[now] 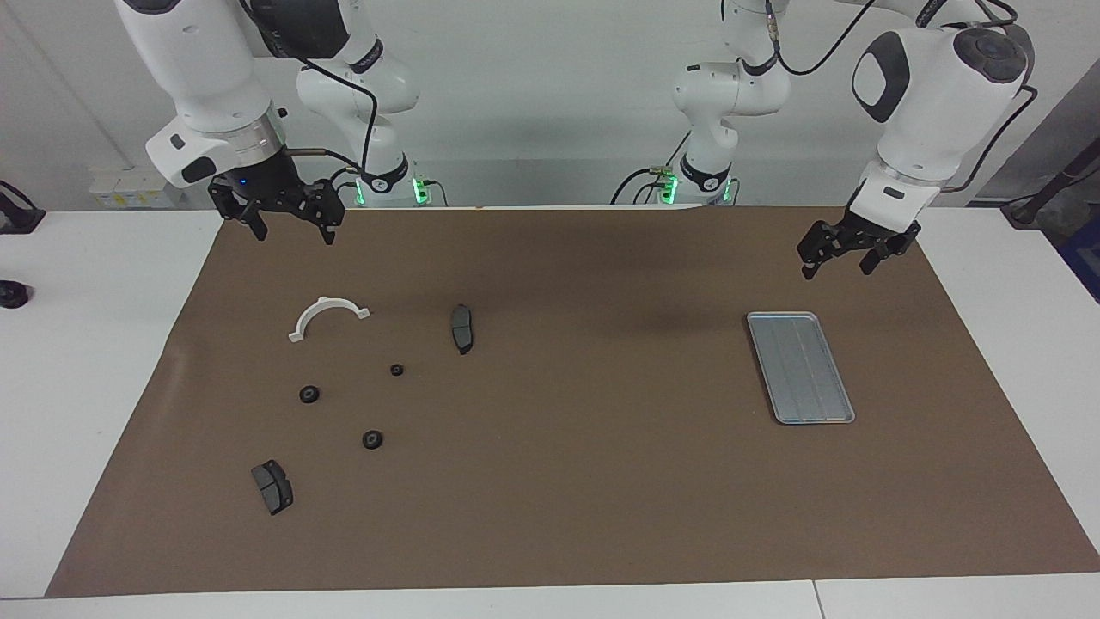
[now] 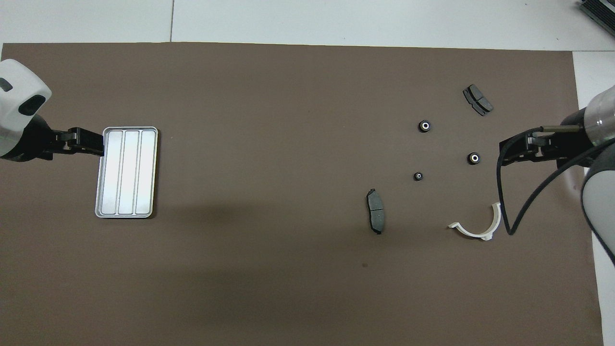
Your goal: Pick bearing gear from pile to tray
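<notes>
Three small black bearing gears point(image 1: 308, 394) point(image 1: 396, 370) point(image 1: 372, 439) lie apart in the pile on the brown mat, at the right arm's end; from overhead they show white centres point(image 2: 473, 158) point(image 2: 418, 176) point(image 2: 424, 126). Around them lie a white half-ring bracket point(image 1: 326, 316) and two dark brake pads point(image 1: 462, 327) point(image 1: 272, 486). The silver tray point(image 1: 799, 367) point(image 2: 126, 171) sits bare at the left arm's end. My right gripper point(image 1: 293, 232) point(image 2: 504, 153) hangs open and holds nothing, high over the pile's robot-side edge. My left gripper point(image 1: 838, 268) point(image 2: 98, 144) hangs open over the mat beside the tray, holding nothing.
The brown mat point(image 1: 567, 481) covers most of the white table point(image 1: 94, 344). A black cable point(image 2: 504, 206) loops down from the right arm over the bracket's end. A small dark object point(image 1: 13, 294) sits at the table's edge past the right arm's end.
</notes>
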